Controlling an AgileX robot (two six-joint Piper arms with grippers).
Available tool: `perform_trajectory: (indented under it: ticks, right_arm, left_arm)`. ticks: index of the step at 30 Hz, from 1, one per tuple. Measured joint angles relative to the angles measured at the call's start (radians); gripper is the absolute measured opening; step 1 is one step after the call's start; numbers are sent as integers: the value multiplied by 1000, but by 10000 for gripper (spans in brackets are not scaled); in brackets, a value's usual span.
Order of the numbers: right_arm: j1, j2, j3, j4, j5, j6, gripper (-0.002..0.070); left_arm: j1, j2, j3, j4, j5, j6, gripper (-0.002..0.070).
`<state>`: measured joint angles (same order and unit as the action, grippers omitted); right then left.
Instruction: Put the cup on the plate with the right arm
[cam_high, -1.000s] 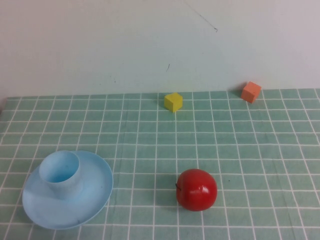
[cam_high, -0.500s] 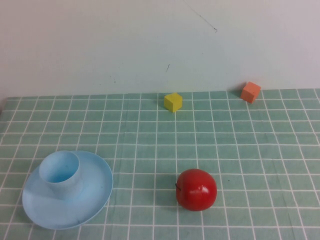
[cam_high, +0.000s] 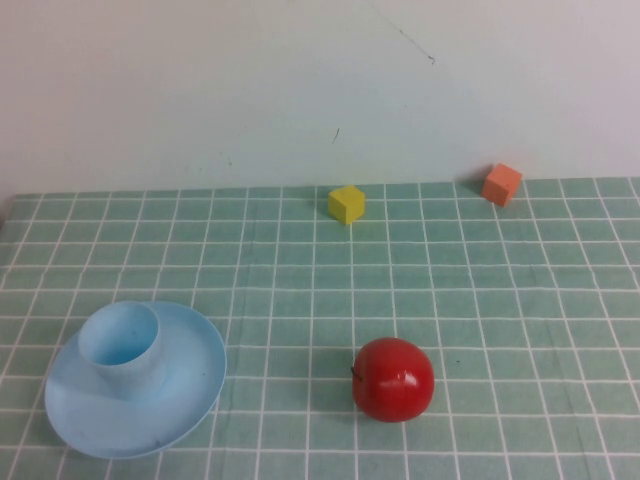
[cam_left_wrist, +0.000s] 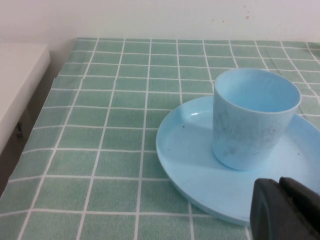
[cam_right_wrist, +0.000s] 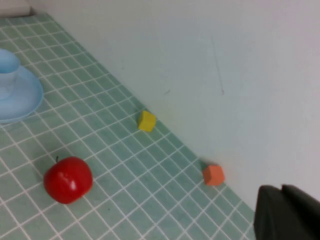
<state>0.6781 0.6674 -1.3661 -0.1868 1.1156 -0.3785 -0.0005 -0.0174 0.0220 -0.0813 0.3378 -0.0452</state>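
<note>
A light blue cup (cam_high: 121, 346) stands upright on the light blue plate (cam_high: 190, 385) at the table's near left; both show again in the left wrist view, cup (cam_left_wrist: 253, 124) on plate (cam_left_wrist: 185, 160), and small in the right wrist view, cup (cam_right_wrist: 7, 70) on plate (cam_right_wrist: 22, 102). My left gripper (cam_left_wrist: 280, 186) is shut and empty, hovering just off the plate's near rim. My right gripper (cam_right_wrist: 282, 192) is shut and empty, raised far from the cup, off the table's right side. Neither arm appears in the high view.
A red apple (cam_high: 393, 379) lies near the table's front middle. A yellow cube (cam_high: 347, 203) and an orange cube (cam_high: 501, 184) sit at the back edge by the white wall. A white surface (cam_left_wrist: 17, 90) lies beyond the table's left edge.
</note>
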Motion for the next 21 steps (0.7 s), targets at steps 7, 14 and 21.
perform_trajectory:
  ticks: [7, 14, 21]
  right_arm:
    - [0, -216, 523, 41, -398, 49, -2]
    - [0, -345, 863, 43, -650, 109, -2]
    - [0, -350, 983, 77, -671, 171, -2]
  left_arm:
    - [0, 0, 0, 0, 0, 0, -3]
    - [-3, 0, 0, 0, 0, 0, -3]
    - [-8, 0, 0, 0, 0, 0, -3]
